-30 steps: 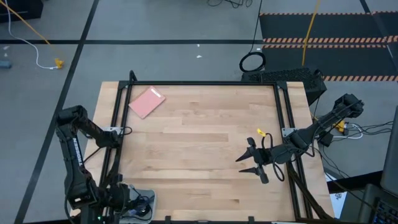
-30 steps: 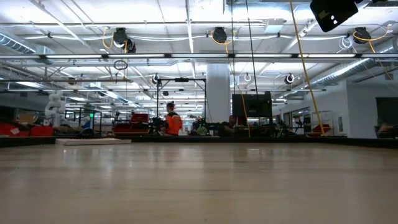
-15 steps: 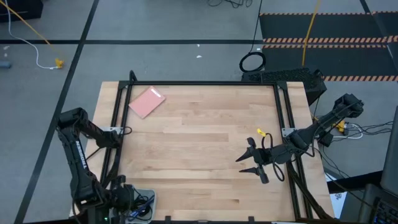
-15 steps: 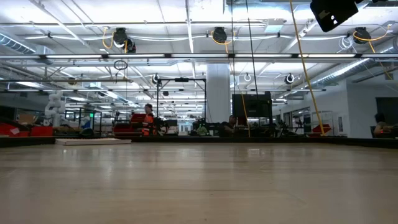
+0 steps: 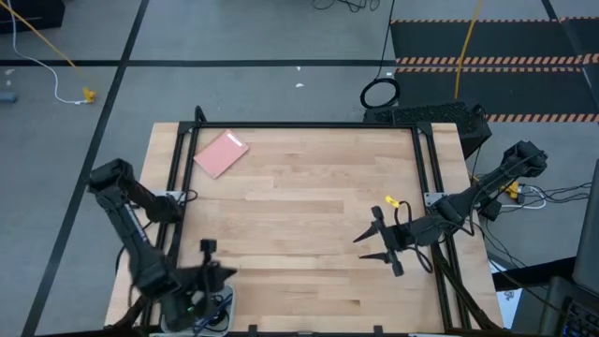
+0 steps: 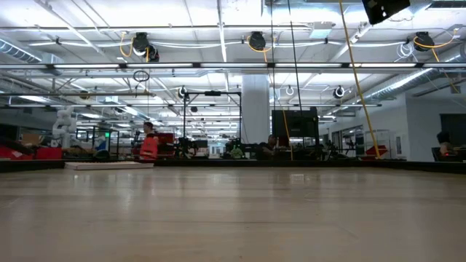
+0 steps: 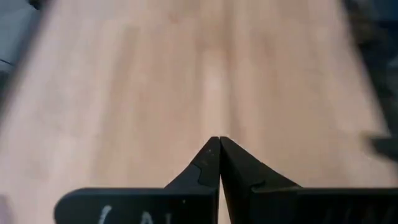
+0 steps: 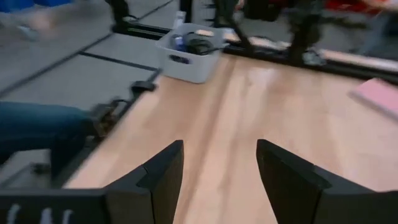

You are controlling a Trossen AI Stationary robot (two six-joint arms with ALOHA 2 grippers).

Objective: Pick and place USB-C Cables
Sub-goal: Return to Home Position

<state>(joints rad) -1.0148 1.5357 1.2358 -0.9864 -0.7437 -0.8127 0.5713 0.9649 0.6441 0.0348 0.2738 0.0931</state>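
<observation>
The cables do not lie on the wooden table (image 5: 299,215). In the right wrist view a grey bin (image 8: 189,55) at the table's near left corner holds dark coils and something blue, seemingly the cables. The high view shows that bin (image 5: 217,307) partly under the left arm. My left gripper (image 5: 223,272) (image 7: 217,142) is shut and hovers over bare wood just beyond the bin. My right gripper (image 5: 372,245) (image 8: 219,163) is open above the table's right part, holding nothing.
A pink flat card (image 5: 222,153) (image 8: 380,92) lies near the far left corner. A black frame (image 5: 299,125) runs around the table. A person's leg in jeans (image 8: 31,127) shows beside the table in the right wrist view. Bare wood spans the middle.
My left arm has swung quickly from beside the table's near left corner, over the bin, onto the table toward its right; it is blurred by the motion. My right gripper has stayed put. A person in the room behind has walked leftward.
</observation>
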